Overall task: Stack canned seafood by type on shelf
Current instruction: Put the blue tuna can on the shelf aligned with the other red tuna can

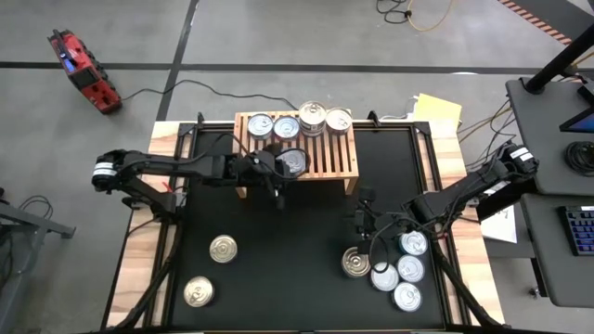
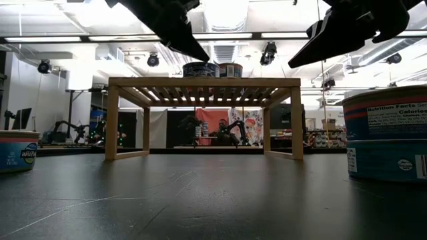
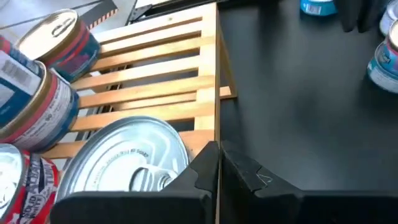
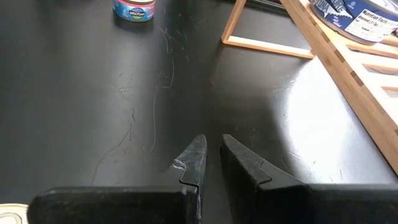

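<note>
Clearly readable in the low view, the blue-banded tin [image 2: 387, 133] at the right carries a white panel headed "Nutrition Facts" with "Calories" under it; the lettering on the blue tin [image 2: 17, 151] at the left is too small to make out.

The left arm reaches across from the table's left edge, its gripper [image 1: 278, 186] at the near edge of the wooden shelf [image 1: 316, 153], jaws pressed together and holding nothing. Just beside them a flat silver tin [image 1: 292, 161] rests on the slats near that edge. Four more tins [image 1: 299, 122] line the shelf's far edge; the left wrist view shows red labels on them, the print partly readable.

The right arm comes in from the table's right edge, bent at the elbow, and its gripper [image 1: 364, 221] hovers above bare black table near the middle, jaws nearly together and empty.

More than five tins [image 1: 390, 264], some stacked, cluster at the table's near right corner, and two gold-lidded tins [image 1: 211, 269] sit toward the near left corner, apart from each other.
</note>
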{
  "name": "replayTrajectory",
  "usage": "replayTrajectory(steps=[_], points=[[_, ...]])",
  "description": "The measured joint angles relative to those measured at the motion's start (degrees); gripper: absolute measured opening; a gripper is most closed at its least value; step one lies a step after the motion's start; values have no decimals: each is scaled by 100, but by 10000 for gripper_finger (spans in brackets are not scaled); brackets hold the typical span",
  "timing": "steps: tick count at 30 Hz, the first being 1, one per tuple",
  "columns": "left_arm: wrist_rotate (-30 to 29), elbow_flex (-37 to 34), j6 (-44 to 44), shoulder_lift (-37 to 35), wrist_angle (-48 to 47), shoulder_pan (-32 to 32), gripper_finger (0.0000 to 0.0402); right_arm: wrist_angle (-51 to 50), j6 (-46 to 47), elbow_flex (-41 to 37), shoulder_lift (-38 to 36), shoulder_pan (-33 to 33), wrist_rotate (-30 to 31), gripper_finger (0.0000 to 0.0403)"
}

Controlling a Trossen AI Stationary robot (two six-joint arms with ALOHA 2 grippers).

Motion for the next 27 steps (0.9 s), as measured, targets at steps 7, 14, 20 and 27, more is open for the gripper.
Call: replayTrajectory(steps=[7, 14, 20, 27], points=[[-166, -4, 10, 6, -84, 2, 0, 0, 1, -2, 0, 2, 0, 38], [-881, -10, -32, 6, -232, 4, 0, 9, 1, -4, 0, 1, 0, 38], [-919, -10, -63, 6, -226, 4, 0, 9, 6, -4, 0, 2, 0, 38], [-907, 143, -135, 6, -213, -87, 0, 7, 89, -4, 0, 0, 0, 38]])
